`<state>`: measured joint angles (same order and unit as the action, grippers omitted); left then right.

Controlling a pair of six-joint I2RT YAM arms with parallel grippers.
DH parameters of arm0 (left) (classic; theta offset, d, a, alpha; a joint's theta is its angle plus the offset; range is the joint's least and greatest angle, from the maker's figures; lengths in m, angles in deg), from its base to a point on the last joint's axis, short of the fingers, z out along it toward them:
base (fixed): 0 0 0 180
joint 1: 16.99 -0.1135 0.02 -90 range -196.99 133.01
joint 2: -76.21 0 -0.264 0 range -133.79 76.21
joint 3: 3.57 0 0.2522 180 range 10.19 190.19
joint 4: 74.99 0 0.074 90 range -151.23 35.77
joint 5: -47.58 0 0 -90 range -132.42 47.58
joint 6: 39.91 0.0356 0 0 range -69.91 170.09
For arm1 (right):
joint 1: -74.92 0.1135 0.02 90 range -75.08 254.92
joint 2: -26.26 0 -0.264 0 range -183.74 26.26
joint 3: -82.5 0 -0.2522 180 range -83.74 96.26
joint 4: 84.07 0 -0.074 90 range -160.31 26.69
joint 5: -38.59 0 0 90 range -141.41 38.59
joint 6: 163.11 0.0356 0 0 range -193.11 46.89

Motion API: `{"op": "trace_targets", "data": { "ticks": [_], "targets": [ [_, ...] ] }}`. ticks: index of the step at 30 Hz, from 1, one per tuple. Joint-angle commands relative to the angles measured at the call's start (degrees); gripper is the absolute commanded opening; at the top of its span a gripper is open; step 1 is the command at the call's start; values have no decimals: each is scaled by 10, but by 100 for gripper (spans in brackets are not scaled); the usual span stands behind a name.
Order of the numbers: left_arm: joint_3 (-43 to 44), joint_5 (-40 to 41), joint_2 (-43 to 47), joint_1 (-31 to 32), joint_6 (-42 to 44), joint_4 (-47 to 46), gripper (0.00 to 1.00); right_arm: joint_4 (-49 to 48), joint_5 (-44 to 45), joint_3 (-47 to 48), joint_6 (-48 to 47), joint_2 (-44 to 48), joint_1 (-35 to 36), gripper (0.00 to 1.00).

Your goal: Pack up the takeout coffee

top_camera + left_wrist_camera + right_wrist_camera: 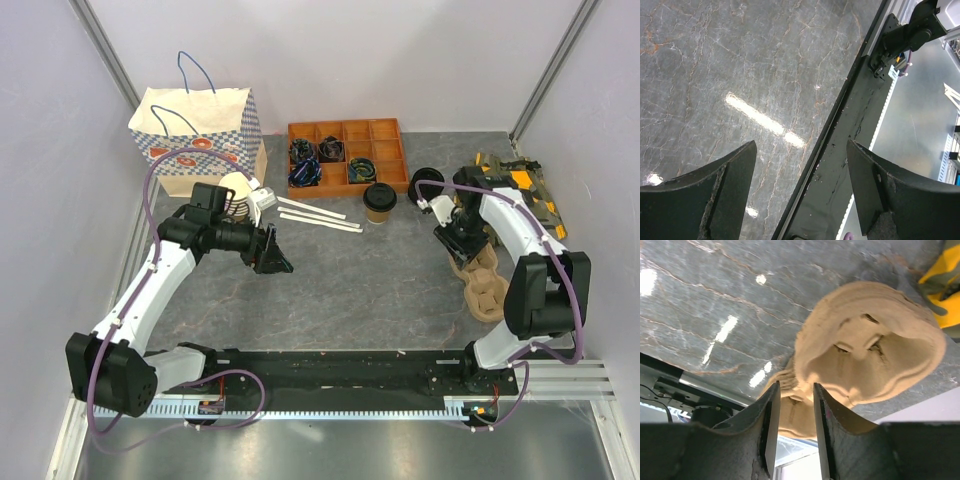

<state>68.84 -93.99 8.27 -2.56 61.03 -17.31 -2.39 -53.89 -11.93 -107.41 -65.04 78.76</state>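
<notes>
— Nearest the arm bases sits the cup carrier [487,287]. What is the right gripper [462,240] doing at its far end?

— Its jaws are drawn close, and the wrist view shows pulp beyond the narrow gap, so it looks about to pinch the carrier's rim. The step appears to be fetching the carrier. Moulded pulp bends, so a slow, level lift or drag would suit it, with the wells kept facing up.

— And the takeout coffee [380,202]?

— Beyond the carrier and to its left. It stands upright with its lid on, apart from both grippers. The left gripper [272,250] hangs well left of the carrier, jaws wide apart, holding nothing. It seems the likelier arm to bring the cup over.

— What of the surface?

— The table [380,295] is grey, veined and glossy, so the carrier could skid. Farther left of the carrier, beyond the coffee, lies a wooden tray [347,128], and farther left still a paper bag [195,125]. Pale walls [350,60] close the far side.
</notes>
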Motion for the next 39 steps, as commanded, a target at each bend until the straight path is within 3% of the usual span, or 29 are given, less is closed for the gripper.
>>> {"op": "trace_targets", "data": {
  "ticks": [1, 21, 29, 32, 39],
  "targets": [
    [3, -20, 6, -1, -13, -19, 80, 14, 6, 26, -29, -20, -8, 40],
    [6, -17, 1, -1, -10, -20, 80, -12, 20, -11, -49, -48, -8, 36],
    [1, -17, 0, -1, -13, -23, 80, -6, 10, -4, -48, -47, -9, 21],
    [1, -18, -3, -1, -13, -25, 80, -2, -1, 2, -47, -46, -8, 1],
    [-35, -44, 4, 4, -80, -73, 77, 35, -52, 46, -35, -39, -6, 0]
  ]
}}
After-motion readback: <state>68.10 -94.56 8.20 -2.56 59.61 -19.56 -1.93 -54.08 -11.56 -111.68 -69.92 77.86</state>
